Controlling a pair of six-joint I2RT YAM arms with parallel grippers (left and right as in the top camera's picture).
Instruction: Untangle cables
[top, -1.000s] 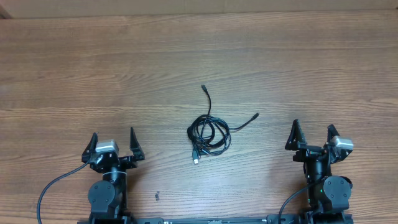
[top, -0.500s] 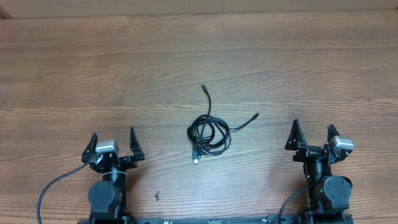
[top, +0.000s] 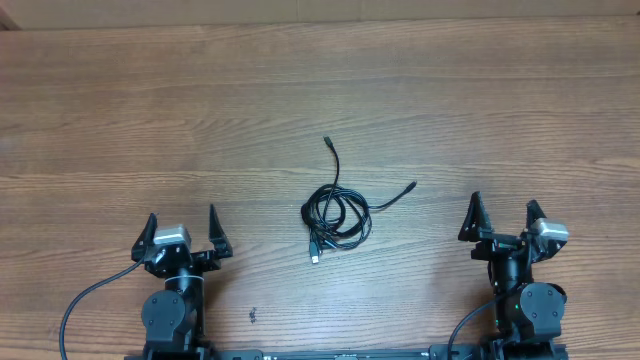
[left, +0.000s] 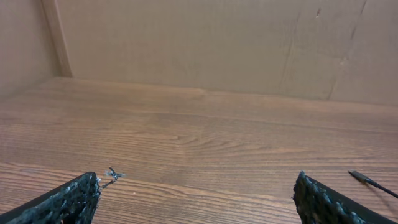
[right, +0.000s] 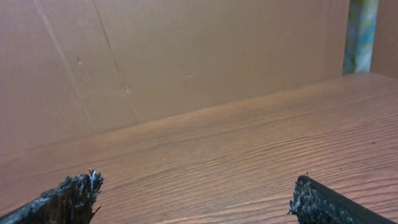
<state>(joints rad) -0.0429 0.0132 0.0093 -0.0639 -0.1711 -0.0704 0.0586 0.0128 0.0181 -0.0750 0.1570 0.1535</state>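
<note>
At the middle of the wooden table (top: 150, 120), the cables (top: 335, 215) are lying in a loose black coil. One strand is running toward the far edge, another is trailing off to the right, and a small plug is poking out on the near side. We are seeing the left gripper (top: 182, 215) sitting near the front edge, well apart from the coil, its jaws spread wide and grasping nothing. The right gripper (top: 504, 202) is sitting at the opposite side, likewise released and empty. In the left wrist view, a thin cable end (left: 370, 180) is showing at the right edge, beyond the fingers (left: 68, 199). A cardboard wall (left: 186, 43) is backing the table.
</note>
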